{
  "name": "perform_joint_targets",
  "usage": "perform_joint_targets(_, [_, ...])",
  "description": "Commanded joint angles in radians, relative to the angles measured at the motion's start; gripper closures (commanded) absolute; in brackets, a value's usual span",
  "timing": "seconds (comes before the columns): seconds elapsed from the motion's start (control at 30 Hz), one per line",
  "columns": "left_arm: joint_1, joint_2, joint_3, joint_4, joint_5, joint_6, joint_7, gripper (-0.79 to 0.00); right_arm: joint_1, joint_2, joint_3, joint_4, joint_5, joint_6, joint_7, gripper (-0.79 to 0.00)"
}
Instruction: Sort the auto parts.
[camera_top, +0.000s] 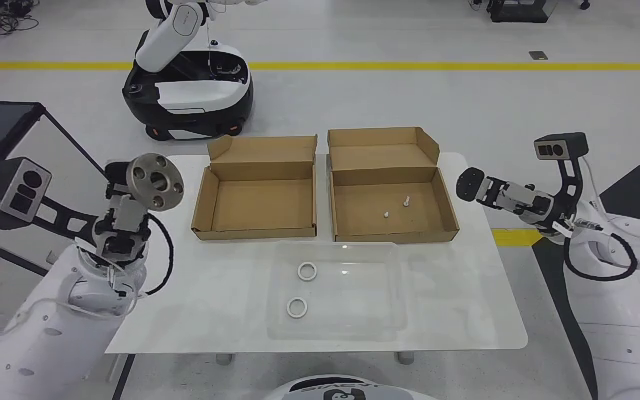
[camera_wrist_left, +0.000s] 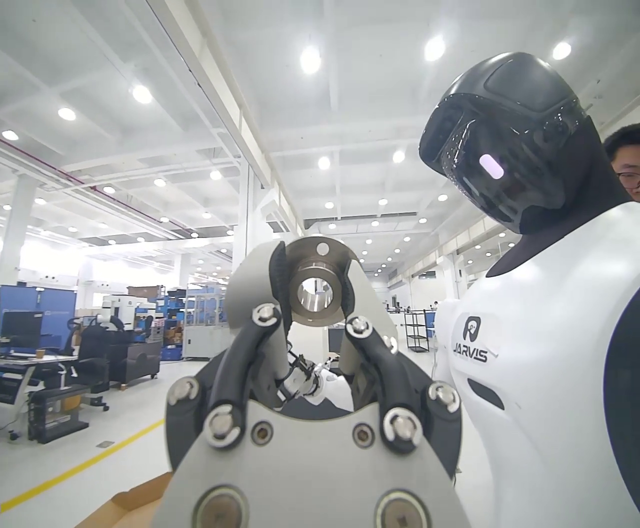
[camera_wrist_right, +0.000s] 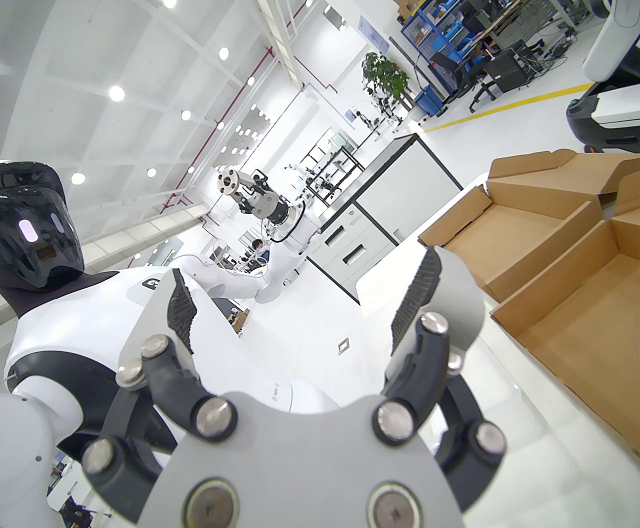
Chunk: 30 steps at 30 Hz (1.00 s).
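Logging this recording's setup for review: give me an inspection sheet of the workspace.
Surface: white table.
Job's things: metal flange held aloft; two rings in clear tray; two small white parts in right box; left box empty.
Clutter: nothing seen.
Grippers: left gripper shut on the flange beyond the table's left edge; right gripper open, empty, near its right edge.
Cables: black cable looping beside the left arm.
Surroundings: another robot parked behind the table; yellow floor line.

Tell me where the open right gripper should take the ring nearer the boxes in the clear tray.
Take the ring by its band, pinched across the outer edge, coming straight down from above. It lies flat on the floor of the clear tray, whose walls would likely block a sideways approach. The right gripper is open and empty.
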<state>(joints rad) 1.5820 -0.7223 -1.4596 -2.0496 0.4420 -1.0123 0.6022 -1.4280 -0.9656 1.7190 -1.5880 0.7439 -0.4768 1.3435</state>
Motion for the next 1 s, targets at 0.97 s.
perform_joint_targets(0.97, [-0.274, -0.049, 0.150, 0.057, -0.053, 0.313, -0.510, 0.000, 0.000, 0.000, 0.000, 0.000, 0.000, 0.000, 0.000, -0.785])
